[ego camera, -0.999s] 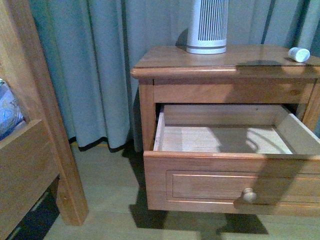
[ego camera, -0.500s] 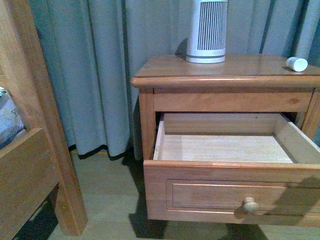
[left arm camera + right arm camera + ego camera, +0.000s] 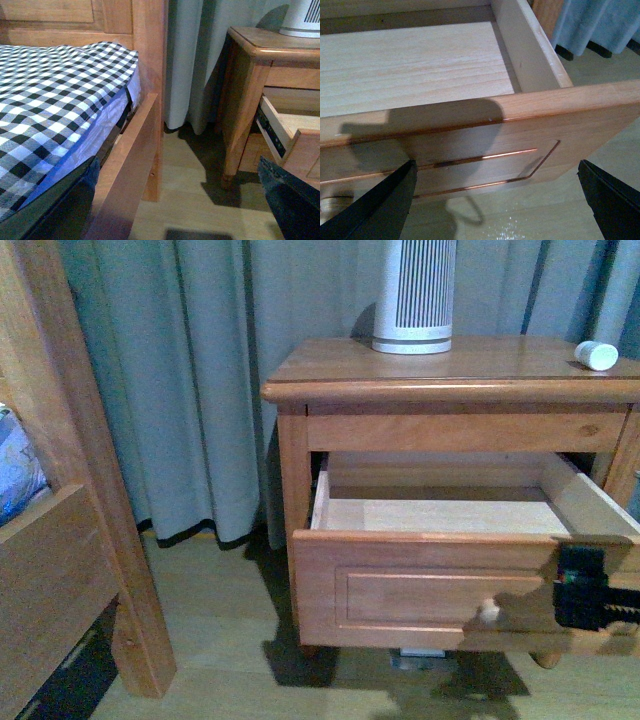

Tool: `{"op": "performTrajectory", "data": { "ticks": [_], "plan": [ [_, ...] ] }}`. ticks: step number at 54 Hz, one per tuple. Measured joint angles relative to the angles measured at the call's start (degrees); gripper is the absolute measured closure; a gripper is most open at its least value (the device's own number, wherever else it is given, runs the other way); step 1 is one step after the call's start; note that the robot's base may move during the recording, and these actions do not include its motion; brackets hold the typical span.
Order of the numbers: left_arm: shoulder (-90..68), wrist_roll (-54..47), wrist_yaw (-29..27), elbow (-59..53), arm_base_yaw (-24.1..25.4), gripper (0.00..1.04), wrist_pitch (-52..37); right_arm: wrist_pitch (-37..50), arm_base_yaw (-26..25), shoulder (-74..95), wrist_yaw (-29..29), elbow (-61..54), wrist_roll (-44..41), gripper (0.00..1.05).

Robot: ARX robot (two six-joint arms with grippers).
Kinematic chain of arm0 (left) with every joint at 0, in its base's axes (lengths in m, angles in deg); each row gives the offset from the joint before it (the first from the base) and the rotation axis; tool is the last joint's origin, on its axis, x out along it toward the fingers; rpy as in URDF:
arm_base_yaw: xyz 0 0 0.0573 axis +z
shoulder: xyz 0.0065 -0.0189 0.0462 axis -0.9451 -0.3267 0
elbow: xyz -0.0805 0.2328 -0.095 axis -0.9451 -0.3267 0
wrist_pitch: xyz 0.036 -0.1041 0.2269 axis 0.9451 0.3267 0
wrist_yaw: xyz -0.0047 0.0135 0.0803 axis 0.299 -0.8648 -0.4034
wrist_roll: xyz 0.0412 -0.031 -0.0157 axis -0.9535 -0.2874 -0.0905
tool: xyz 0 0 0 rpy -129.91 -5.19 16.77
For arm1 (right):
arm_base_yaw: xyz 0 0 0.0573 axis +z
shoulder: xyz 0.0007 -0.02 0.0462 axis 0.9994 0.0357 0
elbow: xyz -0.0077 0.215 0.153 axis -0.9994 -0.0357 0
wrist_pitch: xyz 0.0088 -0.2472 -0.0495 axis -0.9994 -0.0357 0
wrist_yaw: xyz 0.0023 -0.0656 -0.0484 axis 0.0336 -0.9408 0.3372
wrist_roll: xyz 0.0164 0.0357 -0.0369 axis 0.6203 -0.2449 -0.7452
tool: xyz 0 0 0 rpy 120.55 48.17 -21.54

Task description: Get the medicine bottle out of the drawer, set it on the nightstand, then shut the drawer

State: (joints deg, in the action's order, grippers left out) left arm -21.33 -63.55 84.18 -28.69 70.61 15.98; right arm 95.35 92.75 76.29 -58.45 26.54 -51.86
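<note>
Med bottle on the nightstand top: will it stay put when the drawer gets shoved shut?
Maybe not. The medicine bottle seems to lie on its side near the nightstand front edge, so a jolt could roll it. Small plastic, probably light. Push the drawer gently.

The upper drawer (image 3: pixel 440 580) now sits pushed further in, and the right gripper (image 3: pixel 585 590) has appeared against its front.
</note>
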Motion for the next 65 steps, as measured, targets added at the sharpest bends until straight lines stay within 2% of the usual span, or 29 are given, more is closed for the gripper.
{"op": "performTrajectory", "data": {
  "ticks": [20,25,32,41,46,54,65],
  "plan": [
    [0.0,0.0,0.0,0.0,0.0,0.07,0.0,-12.9,-3.9,21.2,0.7,38.3,-6.4,0.07],
    [0.0,0.0,0.0,0.0,0.0,0.07,0.0,-14.7,-4.1,24.4,0.9,43.9,-8.3,0.07],
    [0.0,0.0,0.0,0.0,0.0,0.07,0.0,-16.6,-4.0,25.4,0.9,45.7,-9.9,0.07],
    [0.0,0.0,0.0,0.0,0.0,0.07,0.0,-16.5,-4.0,23.9,1.8,44.1,-9.0,0.07],
    [0.0,0.0,0.0,0.0,0.0,0.07,0.0,-16.4,-4.0,19.9,2.8,38.8,-7.0,0.07],
    [0.0,0.0,0.0,0.0,0.0,0.07,0.0,-16.7,-4.0,8.2,5.3,26.5,-4.0,0.07],
    [0.0,0.0,0.0,0.0,0.0,0.07,0.0,-17.7,-4.6,-17.1,8.6,2.6,-3.8,0.07]
  ]
}}
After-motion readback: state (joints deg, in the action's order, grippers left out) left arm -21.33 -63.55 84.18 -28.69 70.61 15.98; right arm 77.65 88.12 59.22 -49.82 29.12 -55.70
